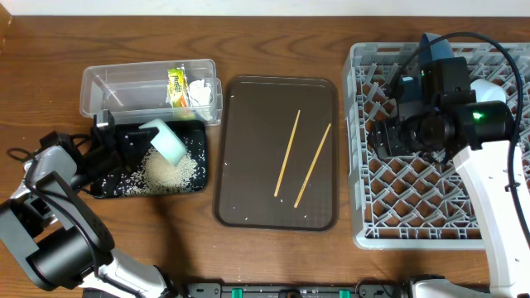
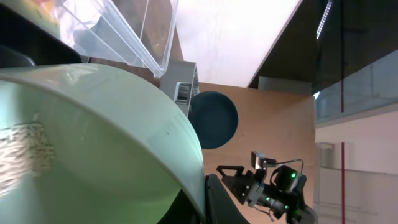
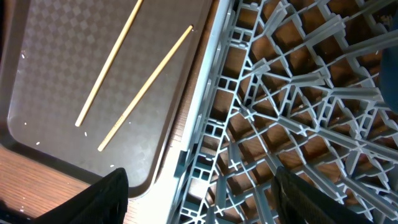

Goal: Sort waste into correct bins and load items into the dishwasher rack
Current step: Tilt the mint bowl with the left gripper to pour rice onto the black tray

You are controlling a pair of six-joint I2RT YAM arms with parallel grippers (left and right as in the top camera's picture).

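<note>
Left jaws: pale-green bowl (image 1: 168, 141); rice (image 1: 171, 170) beneath

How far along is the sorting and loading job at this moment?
Done: the wrapper and tissue lie in the clear tub. In hand: the left gripper tips the pale-green bowl over the black tray, where rice is piled; some grains cling inside. Left: both chopsticks lie on the brown tray; the right gripper hangs open over the rack.

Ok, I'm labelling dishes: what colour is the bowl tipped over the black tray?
The bowl is pale green, clearest in the left wrist view.
</note>
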